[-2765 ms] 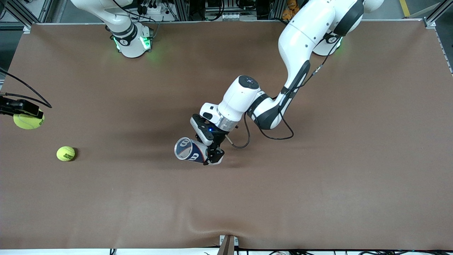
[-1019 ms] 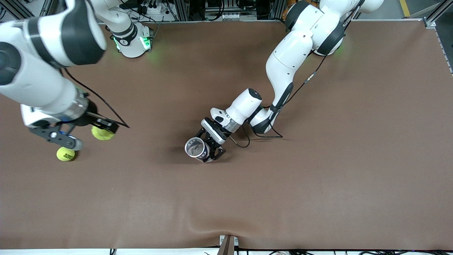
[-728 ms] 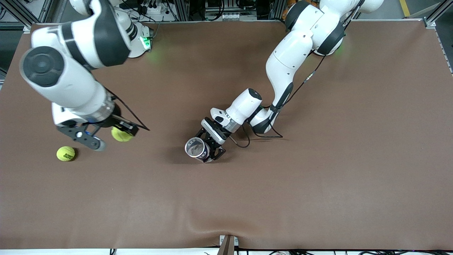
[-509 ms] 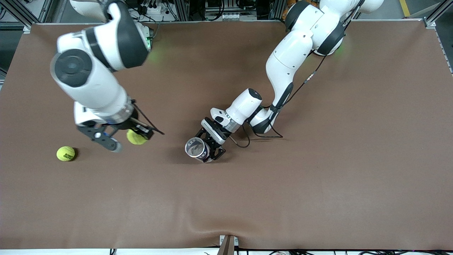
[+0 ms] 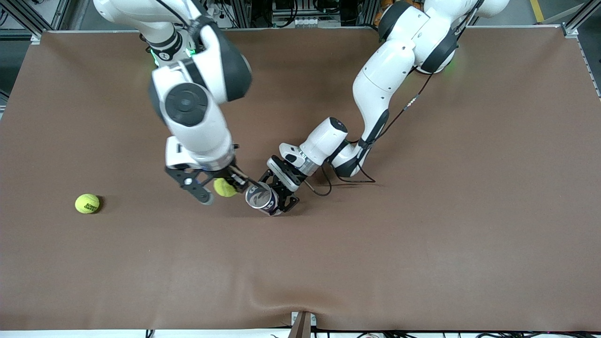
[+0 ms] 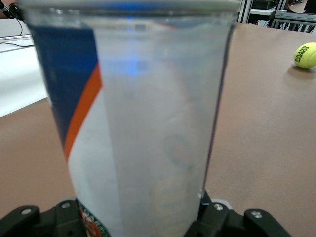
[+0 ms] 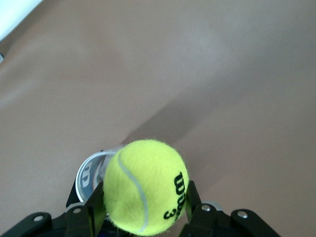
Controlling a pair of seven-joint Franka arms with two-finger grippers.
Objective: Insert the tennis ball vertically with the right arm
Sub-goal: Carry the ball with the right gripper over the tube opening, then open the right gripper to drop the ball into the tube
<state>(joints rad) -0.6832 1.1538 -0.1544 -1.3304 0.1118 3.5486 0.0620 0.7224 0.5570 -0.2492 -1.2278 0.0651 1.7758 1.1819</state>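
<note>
Front view: high camera, looks steeply down on the whole tabletop [image 5: 422,244], facing both arm bases along the top edge. Wide, distant framing.

Left wrist view: camera on the left wrist, looks out along its jaws, low over the tabletop. Very near; the tube [image 6: 143,123] fills most of the frame. A loose ball [image 6: 305,55] lies well off; front view shows the same ball [image 5: 87,203] toward the right arm's end.

Right wrist view: camera on the right wrist, looks down past its jaws. Near; held ball [image 7: 145,186] large, tube mouth [image 7: 91,175] just left of it, partly behind it. Front view shares both: held ball [image 5: 224,188], tube [image 5: 261,198].
</note>
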